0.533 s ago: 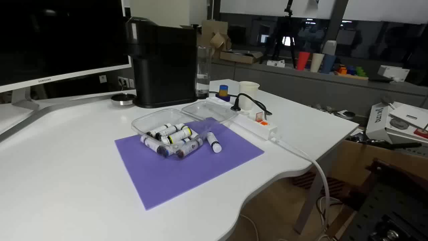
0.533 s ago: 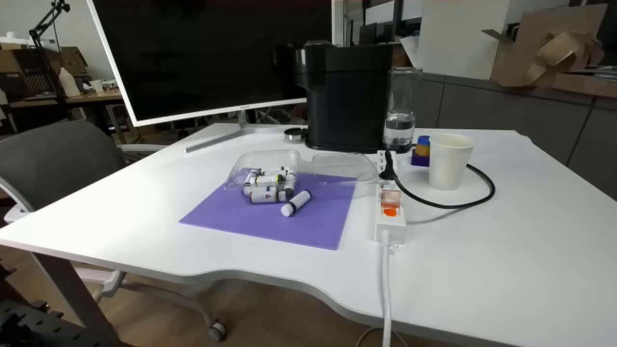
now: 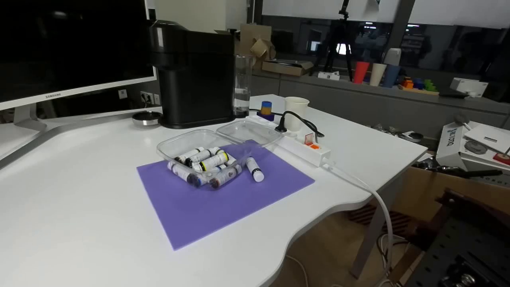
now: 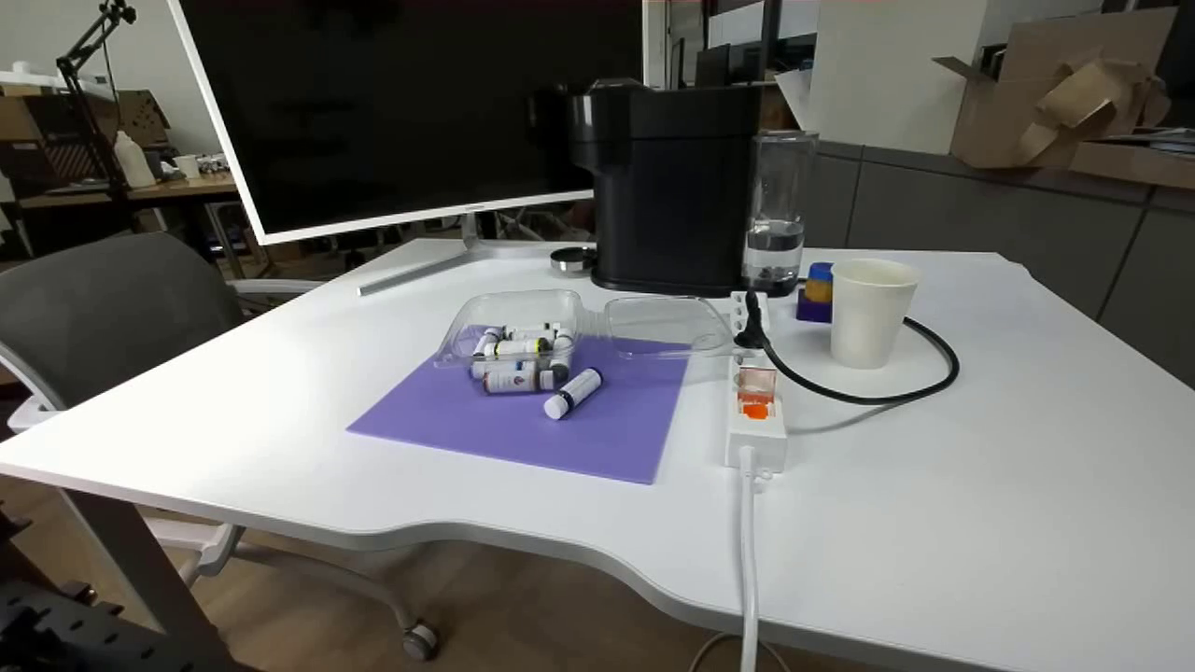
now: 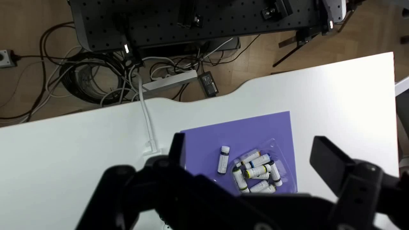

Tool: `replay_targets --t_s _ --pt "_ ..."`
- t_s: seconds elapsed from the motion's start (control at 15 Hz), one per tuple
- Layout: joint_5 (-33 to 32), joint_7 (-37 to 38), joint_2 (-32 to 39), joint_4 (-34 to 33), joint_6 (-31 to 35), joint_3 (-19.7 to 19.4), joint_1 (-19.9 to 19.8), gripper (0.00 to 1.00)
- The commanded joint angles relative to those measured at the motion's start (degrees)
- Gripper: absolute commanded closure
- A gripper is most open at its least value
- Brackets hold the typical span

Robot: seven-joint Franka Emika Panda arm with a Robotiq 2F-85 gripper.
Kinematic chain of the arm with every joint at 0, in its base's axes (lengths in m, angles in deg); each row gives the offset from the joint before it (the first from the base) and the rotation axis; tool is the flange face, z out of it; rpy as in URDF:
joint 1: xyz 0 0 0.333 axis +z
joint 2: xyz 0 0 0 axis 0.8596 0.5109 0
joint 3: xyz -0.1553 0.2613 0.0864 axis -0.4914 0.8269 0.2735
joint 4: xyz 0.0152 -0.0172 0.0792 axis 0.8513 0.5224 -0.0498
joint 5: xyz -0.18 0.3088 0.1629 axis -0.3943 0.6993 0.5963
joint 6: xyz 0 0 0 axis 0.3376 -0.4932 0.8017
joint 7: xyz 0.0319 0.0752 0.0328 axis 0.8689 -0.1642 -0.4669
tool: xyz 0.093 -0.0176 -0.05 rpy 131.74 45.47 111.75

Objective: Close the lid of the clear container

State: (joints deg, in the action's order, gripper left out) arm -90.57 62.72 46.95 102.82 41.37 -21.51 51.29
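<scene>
See box (image 3: 190, 140) sitting at least partly on sheet (image 3: 223, 217), on desk (image 3: 79, 211). Have lid (image 3: 250, 133) folded out to one side of box, reaching to just beside power strip (image 3: 305, 150); can't tell whether touching. Find bottles (image 5: 257, 171) heaped in box, white with coloured bands. Have loose bottle (image 5: 223, 160) lying on sheet, just beside box. In wrist view, see jaws spread wide, well clear of box, with box showing between them and partly hidden along the bottom. Can't make out lid there. In both exterior views, see machine (image 4: 674, 191) standing behind box, with tank (image 4: 774, 247) just beside, part filled with clear liquid. Note cup (image 4: 868, 317) upright past power strip, plug (image 4: 750, 330) seated in power strip, cable (image 4: 878, 402) curving past cup. Spot monitor (image 4: 401, 103) near machine.
</scene>
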Motion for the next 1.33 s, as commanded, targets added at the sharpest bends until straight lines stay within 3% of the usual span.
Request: replay_targets --t_s 0.0,0.13,0.47,0.8,1.0,1.27 --pt "0.3 -0.39 0.24 -0.18 -0.14 0.73 -0.96 0.0" --pt "0.14 0.65 -0.3 0.6 2.37 1.12 -1.22 0.0" --pt "-2.06 7.53 0.34 6.47 24.72 3.76 -3.66 0.0" --pt "-4.53 17.42 7.33 11.04 45.33 5.89 -5.91 0.0" --pt "-2.09 22.73 13.41 11.27 50.87 6.52 -5.87 0.0" --pt "9.26 26.9 20.02 11.63 56.02 6.4 -3.92 0.0"
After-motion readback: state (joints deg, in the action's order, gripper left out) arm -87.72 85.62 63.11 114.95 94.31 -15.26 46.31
